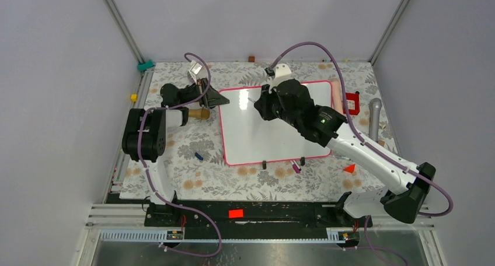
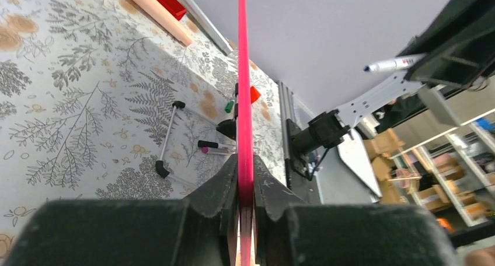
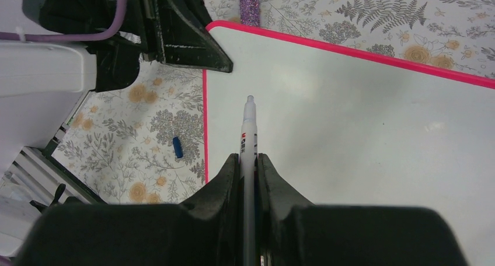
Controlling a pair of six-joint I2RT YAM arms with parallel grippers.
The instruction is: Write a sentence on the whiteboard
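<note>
No text can be read. The marker (image 3: 248, 139) bears small red and black print on its white barrel, too blurred to make out.

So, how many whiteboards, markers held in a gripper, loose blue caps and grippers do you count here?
whiteboard: 1
marker held in a gripper: 1
loose blue cap: 1
grippers, the left gripper and the right gripper: 2
Total: 5

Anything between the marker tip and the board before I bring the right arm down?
Nothing visible. The right gripper holds the marker over bare whiteboard; the left gripper clamps its edge off to the side, clear of the tip.
</note>
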